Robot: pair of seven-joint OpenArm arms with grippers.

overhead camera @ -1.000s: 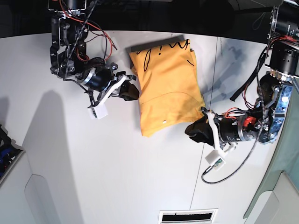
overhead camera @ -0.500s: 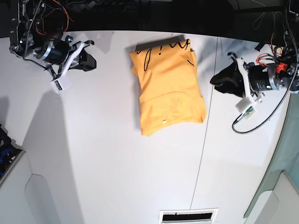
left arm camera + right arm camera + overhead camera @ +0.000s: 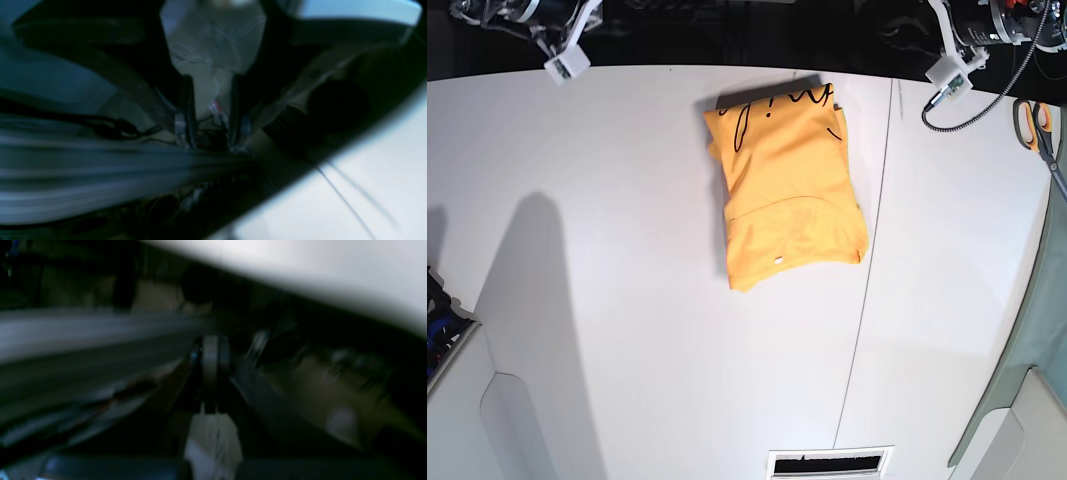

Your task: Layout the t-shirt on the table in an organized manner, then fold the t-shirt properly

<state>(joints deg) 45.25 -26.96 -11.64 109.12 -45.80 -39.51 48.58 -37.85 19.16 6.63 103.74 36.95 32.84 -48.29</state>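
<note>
1. We see the left gripper [image 3: 210, 133] in its blurred wrist view with two dark fingers [image 3: 186, 110] standing apart and nothing between them; it grips nothing.
2. We see the right gripper [image 3: 215, 356] in its own dim, smeared view with its jaws pressed together on nothing.
3. In the base view only the arms' ends show along the far edge, well apart from the cloth: the right arm's white camera block [image 3: 567, 62] at one corner, the left arm's white camera block [image 3: 949, 70] with its grey cable [image 3: 987, 105] at the other.
4. The bright orange-yellow cotton t-shirt [image 3: 789, 190] with thin black line markings lies folded into a compact, slightly tilted rectangle on the large flat white table [image 3: 627, 300], just beside its thin dark seam [image 3: 867, 290].
5. Orange-handled scissors [image 3: 1039, 125] lie near the table's edge, and a vent slot [image 3: 827, 463] sits at the near edge.
</note>
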